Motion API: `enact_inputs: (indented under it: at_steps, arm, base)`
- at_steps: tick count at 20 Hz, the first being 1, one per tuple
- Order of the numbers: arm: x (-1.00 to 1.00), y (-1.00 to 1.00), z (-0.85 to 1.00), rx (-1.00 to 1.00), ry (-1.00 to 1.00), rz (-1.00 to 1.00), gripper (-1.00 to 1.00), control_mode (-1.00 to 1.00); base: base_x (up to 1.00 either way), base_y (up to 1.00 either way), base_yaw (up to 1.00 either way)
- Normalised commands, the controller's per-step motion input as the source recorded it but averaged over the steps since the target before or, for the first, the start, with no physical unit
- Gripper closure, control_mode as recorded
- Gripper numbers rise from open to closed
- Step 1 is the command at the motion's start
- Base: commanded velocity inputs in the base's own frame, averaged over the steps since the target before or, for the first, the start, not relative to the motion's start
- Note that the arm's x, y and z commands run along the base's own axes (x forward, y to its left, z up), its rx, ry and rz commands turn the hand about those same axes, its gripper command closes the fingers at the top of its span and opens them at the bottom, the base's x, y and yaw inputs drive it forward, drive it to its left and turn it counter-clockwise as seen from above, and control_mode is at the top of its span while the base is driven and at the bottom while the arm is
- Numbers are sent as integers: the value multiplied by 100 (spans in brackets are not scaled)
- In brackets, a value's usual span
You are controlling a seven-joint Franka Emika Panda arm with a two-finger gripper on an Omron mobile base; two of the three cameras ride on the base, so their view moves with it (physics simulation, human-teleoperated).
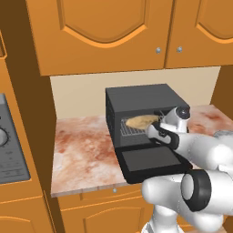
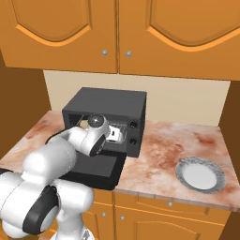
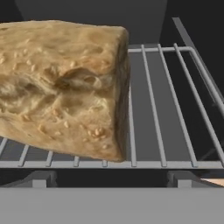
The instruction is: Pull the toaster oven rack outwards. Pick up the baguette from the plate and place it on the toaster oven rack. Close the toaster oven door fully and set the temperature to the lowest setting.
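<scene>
The black toaster oven [image 1: 141, 101] stands on the counter with its door [image 1: 152, 160] folded down flat in front. Inside the cavity the silver wire rack [image 3: 170, 109] carries the tan baguette [image 3: 61, 87], which lies across its left part. My gripper [image 3: 111, 179] hovers just in front of the rack's front bar, open, its fingertips [image 3: 39, 178] wide apart and below the loaf, not touching it. From the left base view the gripper [image 1: 154, 130] sits at the oven mouth, right of the baguette [image 1: 140, 121]. The pale plate [image 2: 201, 174] lies bare at the counter's right.
Two dark knobs [image 2: 134, 125] sit on the oven's right control strip. Orange wall cabinets [image 1: 104, 32] hang above. A grey appliance [image 1: 9, 145] stands to the left behind a wooden panel. Marbled counter [image 1: 82, 154] lies left of the oven.
</scene>
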Motion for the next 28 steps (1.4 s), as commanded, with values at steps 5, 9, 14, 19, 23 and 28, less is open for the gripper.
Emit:
enact_inputs:
  at_steps: [5,9,14,19,23,28]
  arm:
    - [35,2,0,0,-7,-5,-100,-100]
    - [53,0,2,0,-5,-6,-100,-100]
    - [33,0,10,0,-2,-4,-100,-100]
    - [-65,0,19,0,0,0,-100,-100]
    - [-100,0,29,2,0,0,-100,-100]
    - [-58,-1,82,1,0,0,-100,-100]
  base:
    - [0,0,0]
    - [0,0,0]
    - [0,0,0]
    - [0,0,0]
    - [0,0,0]
    - [0,0,0]
